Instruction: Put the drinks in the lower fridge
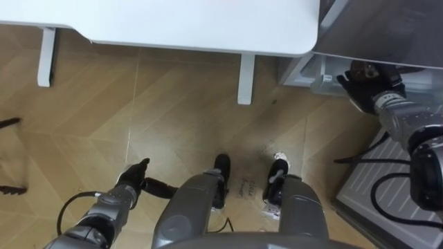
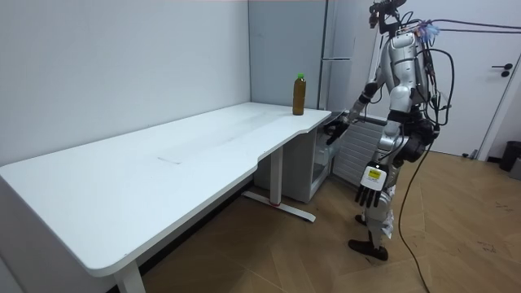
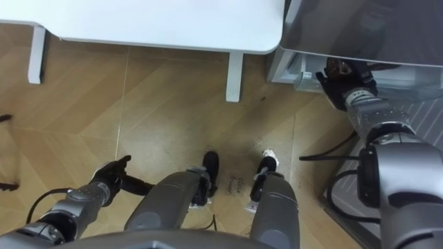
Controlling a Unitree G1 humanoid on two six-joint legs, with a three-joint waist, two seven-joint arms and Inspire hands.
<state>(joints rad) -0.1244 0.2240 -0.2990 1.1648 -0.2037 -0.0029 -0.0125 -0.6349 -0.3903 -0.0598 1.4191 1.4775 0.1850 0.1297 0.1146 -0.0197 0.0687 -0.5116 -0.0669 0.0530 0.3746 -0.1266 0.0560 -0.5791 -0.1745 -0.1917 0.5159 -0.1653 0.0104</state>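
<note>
While my right hand (image 1: 363, 79) reaches to the fridge (image 2: 281, 49), grip impossible to tell, and my left hand (image 1: 131, 178) hangs open, the bottle (image 2: 299, 94) stands upright at the corner of the surface (image 2: 203, 155), probably full, rigid and smooth, best gripped mid-body.

Head cameras, a side-by-side pair: looked steeply down past the robot's own legs, close onto the wooden floor (image 1: 173, 104) and the white table (image 1: 208, 28) edge; room camera: stood well off beyond the table's far end, faced along it toward robot and fridge (image 2: 289, 49); shared: table end, its leg (image 1: 246, 77), the floor beneath.
</note>
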